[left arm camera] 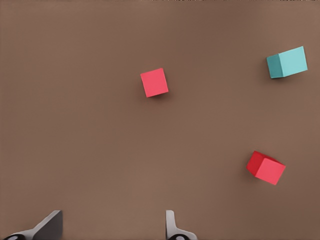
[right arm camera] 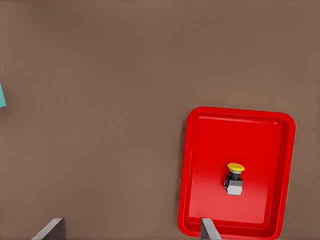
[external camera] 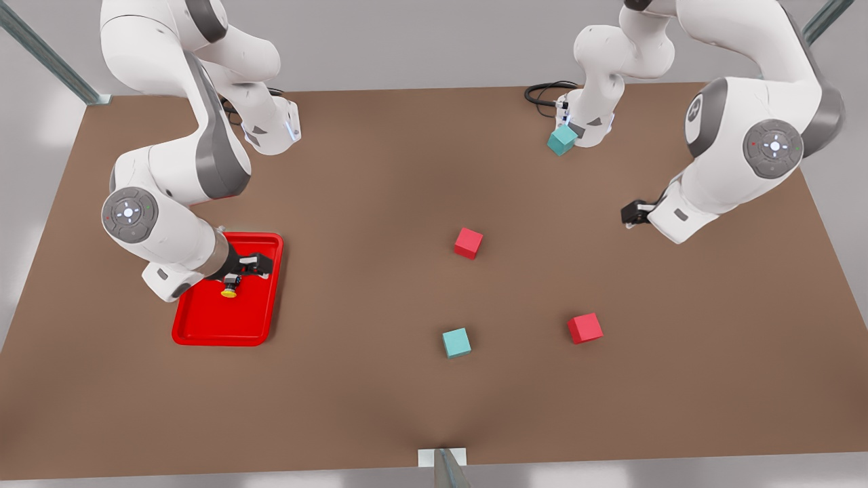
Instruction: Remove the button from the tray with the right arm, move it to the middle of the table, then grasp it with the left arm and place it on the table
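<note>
My right tool (external camera: pixel 245 266) hangs spread over the tray (external camera: pixel 203 329), nothing in it.

On the front view's left, the button (external camera: pixel 229 290) lies on its side inside the tray, under that tool, its yellow cap facing the surface's near edge. Mid-surface sit a red cube (external camera: pixel 468 242), a teal cube (external camera: pixel 456 342) and another red cube (external camera: pixel 584 328), well apart. On the right my left tool (external camera: pixel 630 215) waits above the surface (external camera: pixel 380 169), fingers (left arm camera: pixel 172 227) apart, empty.

red tray (external camera: pixel 203 329), yellow-capped button (external camera: pixel 229 292), brown table (external camera: pixel 380 203)
</note>
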Tool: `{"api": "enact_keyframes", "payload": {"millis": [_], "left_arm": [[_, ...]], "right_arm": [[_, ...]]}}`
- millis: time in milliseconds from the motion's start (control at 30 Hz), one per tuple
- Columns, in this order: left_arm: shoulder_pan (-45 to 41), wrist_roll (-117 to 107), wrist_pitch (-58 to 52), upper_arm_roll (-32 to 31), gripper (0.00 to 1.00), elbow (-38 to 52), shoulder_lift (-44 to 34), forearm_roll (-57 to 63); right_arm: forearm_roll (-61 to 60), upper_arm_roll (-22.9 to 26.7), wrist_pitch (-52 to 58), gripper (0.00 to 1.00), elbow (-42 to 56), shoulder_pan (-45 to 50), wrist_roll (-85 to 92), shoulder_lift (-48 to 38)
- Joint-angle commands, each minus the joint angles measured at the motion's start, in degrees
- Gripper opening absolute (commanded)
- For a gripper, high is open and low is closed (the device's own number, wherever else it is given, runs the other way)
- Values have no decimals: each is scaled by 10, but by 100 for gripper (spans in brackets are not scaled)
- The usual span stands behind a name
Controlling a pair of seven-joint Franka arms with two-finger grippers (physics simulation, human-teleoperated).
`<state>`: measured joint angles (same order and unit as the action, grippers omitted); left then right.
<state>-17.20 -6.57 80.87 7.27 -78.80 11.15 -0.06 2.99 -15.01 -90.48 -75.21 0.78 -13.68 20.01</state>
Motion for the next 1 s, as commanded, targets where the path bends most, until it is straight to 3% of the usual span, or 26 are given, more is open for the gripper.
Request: {"api": "enact_keyframes", "payload": {"millis": [0, 100, 133, 233, 367, 433, 633, 767, 967], "left_arm": [[0, -19, 25, 0, 100, 1, 3, 1], [0, -19, 26, 0, 100, 1, 4, 1], [0, -19, 31, 0, 100, 1, 10, 2], [0, -18, 44, 0, 100, 1, 19, 1], [1, -18, 43, 0, 100, 0, 22, 1], [0, -18, 43, 0, 100, 0, 23, 1], [-1, -19, 41, 0, 100, -1, 28, 1], [-1, -20, 42, 0, 100, -1, 35, 1], [-13, -20, 41, 0, 100, -1, 38, 1]], "right_arm": [[1, 0, -4, 100, 1, -3, -16, -1], [6, 2, 49, 100, 0, 5, -41, 14], [90, 4, 53, 100, -3, 7, -53, 32], [89, 2, 81, 100, -7, 19, -48, 42], [94, -3, -99, 100, -228, -86, 67, 31], [92, -20, -249, 100, -319, -152, 97, 28], [96, -20, -556, 100, -436, -186, 183, 29], [112, -20, -581, 100, -446, -205, 273, 29], [112, -20, -581, 100, -497, -217, 266, 19]]}}
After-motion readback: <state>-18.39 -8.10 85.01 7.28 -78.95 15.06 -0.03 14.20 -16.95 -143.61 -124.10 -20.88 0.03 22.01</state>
